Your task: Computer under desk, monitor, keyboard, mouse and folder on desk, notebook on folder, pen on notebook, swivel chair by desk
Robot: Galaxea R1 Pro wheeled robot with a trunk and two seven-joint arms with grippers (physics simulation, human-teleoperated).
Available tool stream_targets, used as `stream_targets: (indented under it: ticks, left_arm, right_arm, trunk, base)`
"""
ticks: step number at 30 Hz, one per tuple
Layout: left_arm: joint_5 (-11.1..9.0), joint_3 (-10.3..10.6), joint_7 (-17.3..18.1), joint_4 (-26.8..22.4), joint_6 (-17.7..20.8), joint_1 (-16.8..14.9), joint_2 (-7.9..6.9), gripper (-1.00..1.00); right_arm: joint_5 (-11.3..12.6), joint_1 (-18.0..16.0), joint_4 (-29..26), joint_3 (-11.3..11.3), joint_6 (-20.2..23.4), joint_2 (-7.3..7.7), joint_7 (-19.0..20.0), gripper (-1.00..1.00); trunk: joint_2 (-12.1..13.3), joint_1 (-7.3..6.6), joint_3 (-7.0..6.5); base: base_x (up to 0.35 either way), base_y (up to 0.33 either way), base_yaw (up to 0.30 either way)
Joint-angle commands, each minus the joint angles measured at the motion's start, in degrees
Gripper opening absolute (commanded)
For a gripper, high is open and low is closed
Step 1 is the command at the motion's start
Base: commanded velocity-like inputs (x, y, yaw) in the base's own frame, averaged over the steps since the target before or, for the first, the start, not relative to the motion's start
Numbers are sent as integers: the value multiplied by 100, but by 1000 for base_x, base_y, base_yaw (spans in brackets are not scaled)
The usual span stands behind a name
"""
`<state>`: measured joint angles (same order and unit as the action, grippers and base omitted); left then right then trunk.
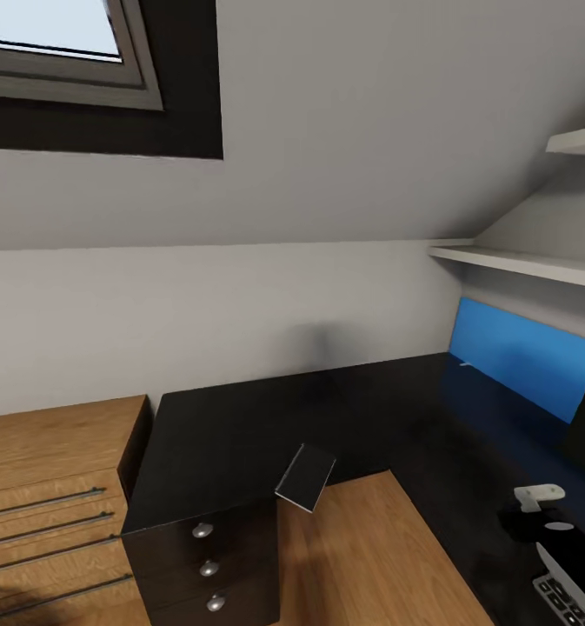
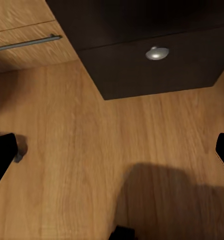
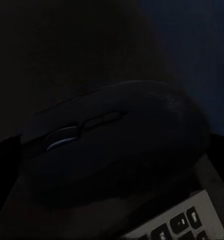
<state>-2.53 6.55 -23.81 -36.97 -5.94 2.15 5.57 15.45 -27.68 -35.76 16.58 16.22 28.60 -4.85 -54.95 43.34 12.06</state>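
- Mouse (image 3: 112,145) sits right under your right wrist camera, beside the keyboard (image 3: 179,222) on the black desk (image 1: 240,426).
- Your right grip: can't tell.
- Left fingers (image 2: 2,155) spread wide, holding nothing.

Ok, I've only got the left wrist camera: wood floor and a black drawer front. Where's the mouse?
Observer: The right wrist view has the mouse close up, right in front of the right gripper. I can't tell if it's gripped.
Operator: And the keyboard?
Observer: Its keys sit just beside the mouse. In the head view its corner seems to lie on the desk, on the right-hand wing.
Operator: What's above that wing?
Observer: A blue wall panel with white shelves over it.
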Motion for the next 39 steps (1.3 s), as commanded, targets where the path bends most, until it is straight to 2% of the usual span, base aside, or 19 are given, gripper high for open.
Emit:
stream_targets:
  ticks: [1, 5, 8, 10, 13, 17, 39]
  left_arm:
    - [-28, 23, -39, -34, -27, 0, -3, 100]
    - [-32, 17, -42, -178, -300, -2, 6, 100]
    - [-38, 14, -42, -227, -588, 0, 13, 100]
    - [-42, 13, -43, -234, -629, -2, 13, 100]
    - [-45, 13, -50, -239, -668, -4, 14, 100]
    - [-46, 13, -56, -240, -677, -3, 14, 100]
    - [-46, 8, -74, -241, -689, -2, 14, 100]
  right_arm:
    - [63, -88, 144, 47, 26, 8, -42, -100]
    - [62, -345, 607, 47, 35, 6, -43, -100]
    - [62, -426, 745, 48, 74, 4, -41, -100]
    - [63, -434, 762, 50, 87, -11, -37, -100]
    - [19, -444, 777, 60, 101, -132, -34, -100]
    - [-98, -448, 791, 63, 114, -182, -34, -100]
    - [-139, -449, 816, 62, 240, -197, -32, -100]
  trunk:
    - [-5, 1, 7]
    - [-5, 1, 7]
    - [-5, 1, 7]
    - [-86, 45, 43]
    - [-206, 111, 97]
    - [-366, 199, 168]
    - [-1249, 682, 563]
  base:
    - [16, 0, 0]
    - [7, 0, 0]
    - [1, 0, 0]
    - [0, 0, 0]
    - [0, 0, 0]
    - [0, 0, 0]
    - [0, 0, 0]
